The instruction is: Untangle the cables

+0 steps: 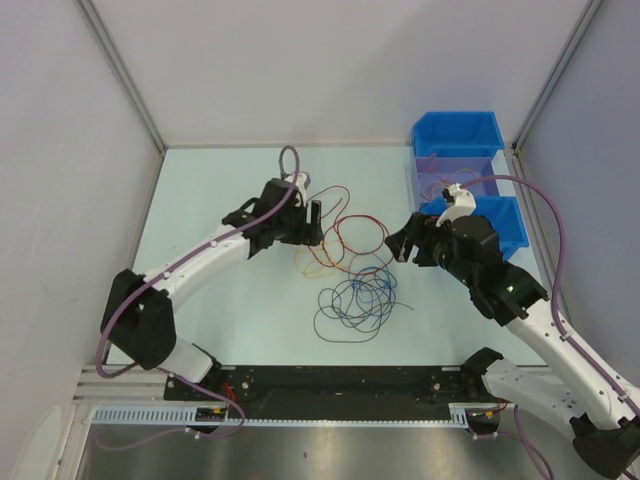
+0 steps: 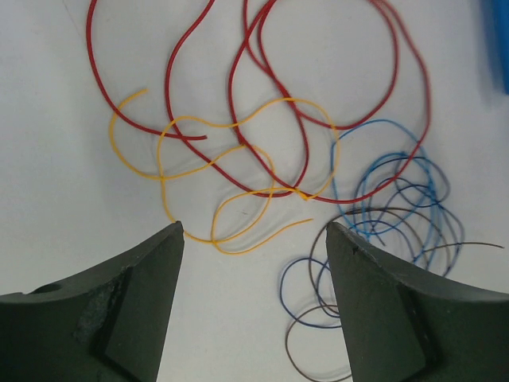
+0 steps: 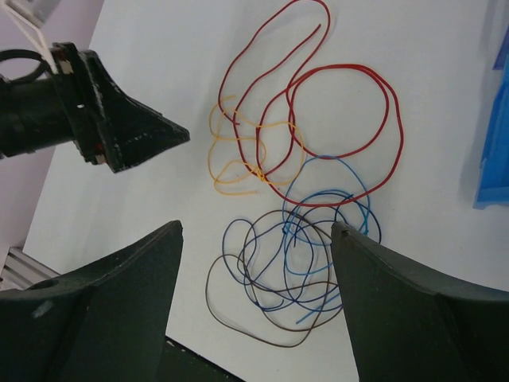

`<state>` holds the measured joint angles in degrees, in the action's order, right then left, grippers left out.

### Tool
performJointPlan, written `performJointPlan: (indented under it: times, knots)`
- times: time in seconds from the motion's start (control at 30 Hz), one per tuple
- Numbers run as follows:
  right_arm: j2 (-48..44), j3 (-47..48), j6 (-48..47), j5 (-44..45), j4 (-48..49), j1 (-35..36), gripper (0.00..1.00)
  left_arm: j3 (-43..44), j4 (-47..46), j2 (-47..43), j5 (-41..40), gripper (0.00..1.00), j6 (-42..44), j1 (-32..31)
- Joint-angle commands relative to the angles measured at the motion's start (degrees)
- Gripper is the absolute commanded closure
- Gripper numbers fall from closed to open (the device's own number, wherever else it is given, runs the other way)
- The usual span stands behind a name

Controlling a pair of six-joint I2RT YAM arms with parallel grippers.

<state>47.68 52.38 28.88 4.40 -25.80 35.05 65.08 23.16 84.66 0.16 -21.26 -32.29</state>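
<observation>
- left gripper (image 2: pixel 254 231): jaws wide apart, nothing between them, poised over the lower edge of the orange cable (image 2: pixel 215 124); no contact seen.
- right gripper (image 3: pixel 256 229): jaws wide apart, empty, above the blue and dark knot (image 3: pixel 294 263).
- cables (image 1: pixel 350 275): loose pile at frame centre in the top view, between both grippers.
- left wrist view only: orange crosses the red cable (image 2: pixel 191 137) repeatedly; a free red end lies by an orange loop.
- right wrist view only: the left gripper's fingers at upper left, just beside the orange.
- top view only: pale table (image 1: pixel 220 180), blue bins (image 1: pixel 460 130) upper right, grey walls (image 1: pixel 350 60) behind.
</observation>
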Motion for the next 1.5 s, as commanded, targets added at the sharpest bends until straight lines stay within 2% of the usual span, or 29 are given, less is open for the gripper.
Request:
performJointPlan:
  times: [0.0, 0.23, 0.77, 0.87, 1.07, 1.13, 1.23, 1.27, 1.3, 1.47]
  knots:
    - [0.48, 0.09, -0.49, 1.66, 0.14, 0.2, 0.2, -1.8, -1.18, 3.66, -8.24, 0.23, 1.13, -1.89]
    - [1.54, -0.09, -1.55, 1.84, -0.21, 0.02, 0.2, -2.33, -1.97, 9.37, -13.26, 0.23, 2.8, -6.46]
    - [2.77, -0.35, -2.43, 1.75, -0.39, -0.77, 0.2, -5.05, -4.52, 16.06, -12.56, 0.28, 4.03, -9.37]
    - [2.94, -0.44, -2.43, 1.66, -0.39, -0.95, 0.2, -5.23, -4.52, 16.94, -12.29, 0.34, 3.94, -9.46]
    - [3.29, -0.52, -2.34, 1.4, 0.05, -1.03, 0.2, -5.58, -5.14, 18.78, -12.56, 0.53, 3.77, -9.54]
    - [3.38, -0.44, -2.25, 1.31, 0.05, -1.03, 0.2, -5.4, -4.97, 19.31, -12.56, 0.62, 3.77, -9.54]
    - [3.56, -0.52, -2.25, 1.4, 0.05, -1.03, 0.2, -5.23, -4.61, 20.19, -13.08, 0.83, 3.41, -9.37]
    - [3.56, -0.52, -2.25, 1.4, 0.05, -1.03, 0.2, -5.31, -4.53, 20.36, -13.17, 0.97, 3.15, -9.37]
    - [3.65, -0.52, -2.17, 1.57, -0.12, -1.12, 0.2, -5.31, -4.44, 20.54, -13.26, 1.0, 3.06, -9.37]
    - [4.17, -0.52, -1.99, 1.22, 0.4, -1.12, 0.2, -5.4, -3.3, 18.18, -13.35, 1.0, 2.27, -9.37]
